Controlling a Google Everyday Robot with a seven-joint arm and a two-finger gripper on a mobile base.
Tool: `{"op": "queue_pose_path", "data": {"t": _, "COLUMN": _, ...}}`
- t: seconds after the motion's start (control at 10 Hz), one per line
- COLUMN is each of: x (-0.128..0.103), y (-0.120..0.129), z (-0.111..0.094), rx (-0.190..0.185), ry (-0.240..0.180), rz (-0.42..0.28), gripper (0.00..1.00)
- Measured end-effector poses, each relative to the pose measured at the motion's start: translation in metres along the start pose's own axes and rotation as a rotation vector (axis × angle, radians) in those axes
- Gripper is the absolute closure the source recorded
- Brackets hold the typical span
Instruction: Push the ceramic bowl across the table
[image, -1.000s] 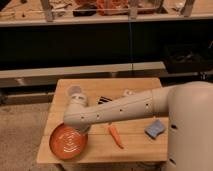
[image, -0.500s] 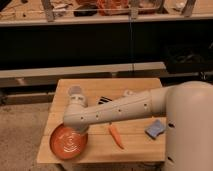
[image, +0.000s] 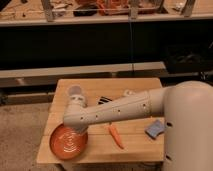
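1. Reaching the pale arm (image: 120, 111) across the table (image: 135, 146) from 3 o'clock toward 8 o'clock.
2. Holding the gripper (image: 75, 128) at the 1 o'clock rim of the ceramic bowl (image: 66, 144), possibly touching it; not showing how wide it stands, so cannot tell.
3. Resting that bowl at the table's 7 o'clock corner, showing pale swirl rings inside.
4. Standing a small white cup (image: 75, 92) at 12 o'clock from the bowl, contents unclear.
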Motion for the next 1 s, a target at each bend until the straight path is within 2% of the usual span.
{"op": "queue_pose_path", "data": {"t": 1.0, "x": 0.002, "y": -0.014, "z": 0.008, "rx": 0.037, "ry": -0.02, "rz": -0.061, "gripper": 1.0}}
